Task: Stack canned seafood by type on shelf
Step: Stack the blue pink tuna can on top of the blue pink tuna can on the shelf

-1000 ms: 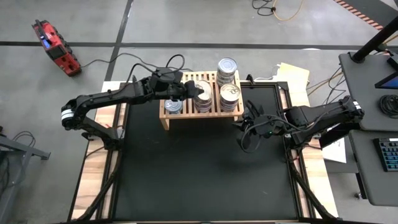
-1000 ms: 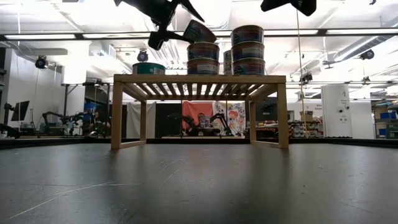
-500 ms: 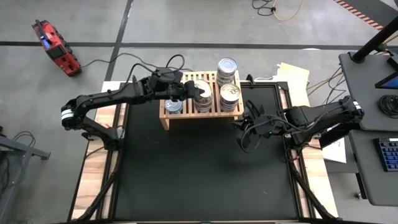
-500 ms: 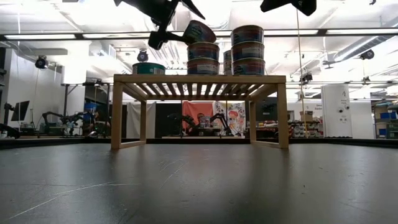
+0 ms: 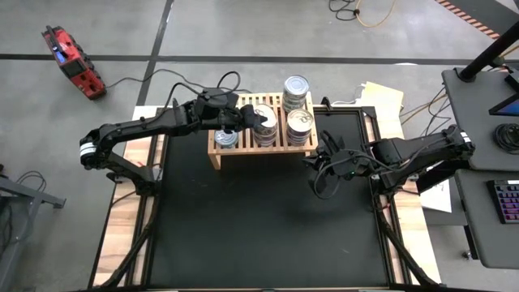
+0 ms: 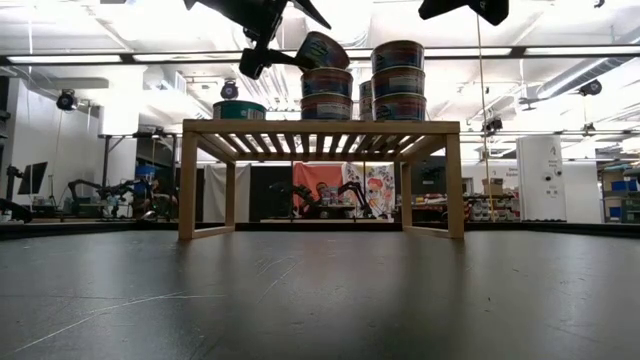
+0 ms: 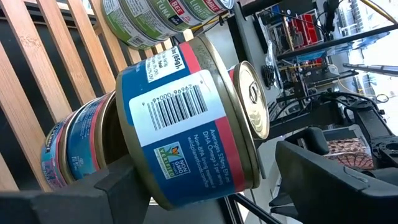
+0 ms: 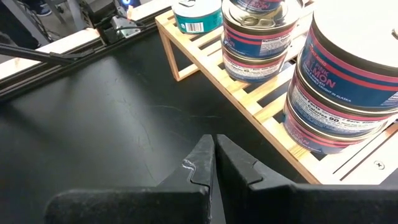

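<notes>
The light-wood shelf (image 5: 243,151) stands at the table's far side and carries stacks of canned seafood (image 5: 299,122). A single teal tin (image 6: 240,108) sits at its left end. My left gripper (image 6: 305,40) is open around a blue-and-red can (image 7: 180,124). That can lies tilted on top of the middle stack (image 6: 327,95), its lower rim on the stack's top can. My right gripper (image 5: 310,161) hangs shut with nothing in it, over the black mat to the right of the shelf. My left gripper comes in nearly level from the table's left, with the tilted can between its fingers. The can's base (image 7: 134,186) lies against one finger (image 7: 106,190). The other finger (image 7: 323,168) stands clear of the gold lid (image 7: 252,93). The can's lower rim rests on the stack.
A three-high stack (image 6: 398,80) stands right of the middle one, and another stack (image 5: 296,88) stands at the shelf's far right corner. The black mat (image 5: 259,219) spreads in front of the shelf. Papers (image 5: 381,101) lie past the table's right far corner.
My left gripper's fingers have parted a little around the tilted can and otherwise kept their place. The can has settled slightly onto the middle stack and stays tilted.
</notes>
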Controlling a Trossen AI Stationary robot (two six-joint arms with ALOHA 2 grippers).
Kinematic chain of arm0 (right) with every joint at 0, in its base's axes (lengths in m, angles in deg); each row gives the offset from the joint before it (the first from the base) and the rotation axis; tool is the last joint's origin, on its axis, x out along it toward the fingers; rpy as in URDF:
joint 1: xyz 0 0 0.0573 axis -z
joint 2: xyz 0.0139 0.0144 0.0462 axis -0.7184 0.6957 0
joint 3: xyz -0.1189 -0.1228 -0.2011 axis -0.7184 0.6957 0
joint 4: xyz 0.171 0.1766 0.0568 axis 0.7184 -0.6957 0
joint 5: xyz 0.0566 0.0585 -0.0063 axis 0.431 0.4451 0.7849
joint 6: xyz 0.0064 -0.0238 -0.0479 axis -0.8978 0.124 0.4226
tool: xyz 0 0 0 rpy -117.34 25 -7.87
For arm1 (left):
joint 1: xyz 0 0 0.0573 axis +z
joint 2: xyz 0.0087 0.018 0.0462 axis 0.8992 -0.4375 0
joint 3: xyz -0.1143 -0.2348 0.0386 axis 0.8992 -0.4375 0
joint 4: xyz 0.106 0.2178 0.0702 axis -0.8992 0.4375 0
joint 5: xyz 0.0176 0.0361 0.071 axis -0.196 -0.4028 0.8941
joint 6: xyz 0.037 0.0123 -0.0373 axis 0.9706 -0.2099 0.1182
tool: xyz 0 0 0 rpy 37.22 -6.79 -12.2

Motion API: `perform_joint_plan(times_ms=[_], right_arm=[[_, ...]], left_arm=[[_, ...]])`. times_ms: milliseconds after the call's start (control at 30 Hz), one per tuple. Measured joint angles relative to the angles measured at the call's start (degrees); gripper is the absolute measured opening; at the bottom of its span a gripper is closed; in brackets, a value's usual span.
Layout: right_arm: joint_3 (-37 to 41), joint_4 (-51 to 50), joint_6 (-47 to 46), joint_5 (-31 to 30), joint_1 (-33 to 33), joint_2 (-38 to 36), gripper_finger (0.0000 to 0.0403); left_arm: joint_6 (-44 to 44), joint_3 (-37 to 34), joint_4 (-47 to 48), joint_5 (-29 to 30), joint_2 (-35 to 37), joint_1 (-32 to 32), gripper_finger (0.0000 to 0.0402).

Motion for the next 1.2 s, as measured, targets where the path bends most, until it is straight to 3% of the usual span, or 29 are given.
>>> perform_joint_plan(times_ms=[1200], right_arm=[[0.0,0.0,0.5,-1.5,0.0,0.0,0.0009]], left_arm=[[-1.1,0.3,2.6,-0.5,-0.6,-1.6,0.0304]])
